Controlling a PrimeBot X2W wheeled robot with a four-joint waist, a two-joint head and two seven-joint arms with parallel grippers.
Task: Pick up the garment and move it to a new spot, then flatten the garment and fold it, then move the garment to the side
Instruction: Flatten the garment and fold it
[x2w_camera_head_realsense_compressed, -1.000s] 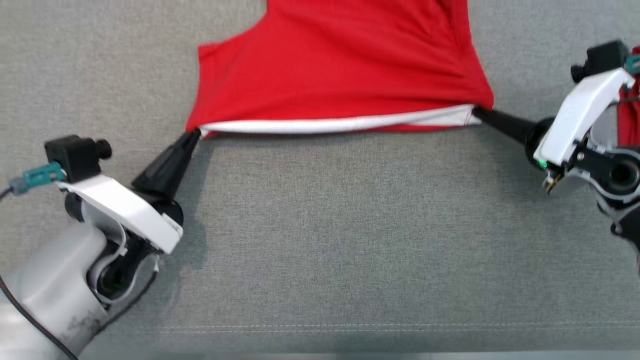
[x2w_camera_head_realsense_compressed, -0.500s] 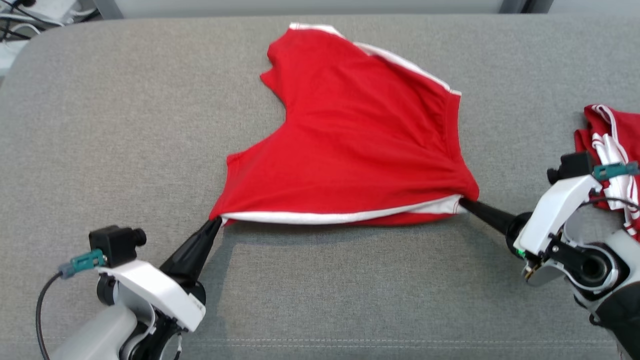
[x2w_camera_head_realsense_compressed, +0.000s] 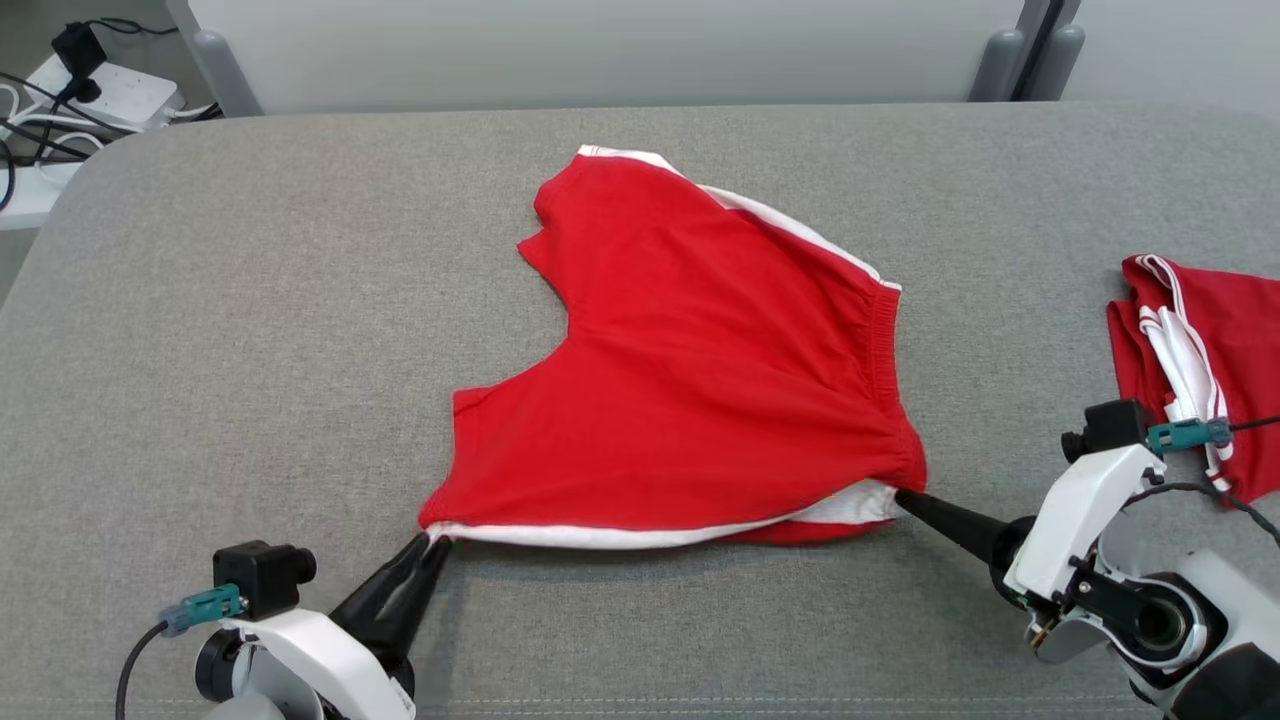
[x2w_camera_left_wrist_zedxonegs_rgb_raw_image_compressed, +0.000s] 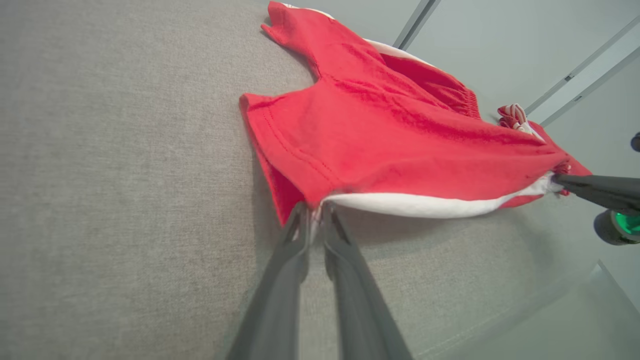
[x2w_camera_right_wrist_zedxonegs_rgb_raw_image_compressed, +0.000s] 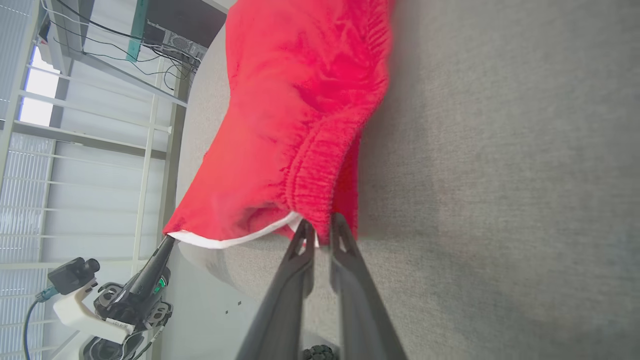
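Note:
The garment (x2w_camera_head_realsense_compressed: 700, 400) is a pair of red shorts with white side trim, spread on the grey cushion (x2w_camera_head_realsense_compressed: 250, 350). Its near edge is stretched between my two grippers. My left gripper (x2w_camera_head_realsense_compressed: 435, 538) is starting to open at the near-left corner, and the left wrist view shows white trim between the tips (x2w_camera_left_wrist_zedxonegs_rgb_raw_image_compressed: 314, 212). My right gripper (x2w_camera_head_realsense_compressed: 898, 493) is starting to open at the near-right corner by the elastic waistband, with its tips (x2w_camera_right_wrist_zedxonegs_rgb_raw_image_compressed: 320, 225) at the gathered cloth (x2w_camera_right_wrist_zedxonegs_rgb_raw_image_compressed: 295, 100). The far part of the garment lies on the cushion.
A second red-and-white garment (x2w_camera_head_realsense_compressed: 1220, 340) lies bunched at the cushion's right edge, just beyond my right wrist. A power strip with cables (x2w_camera_head_realsense_compressed: 90, 90) sits on the floor past the far-left corner. The cushion's front seam (x2w_camera_head_realsense_compressed: 700, 700) runs close below my grippers.
The head camera has tilted, so the whole picture has shifted and the garment's far end and the cushion's back edge now show. Both grippers are starting to open at the near corners.

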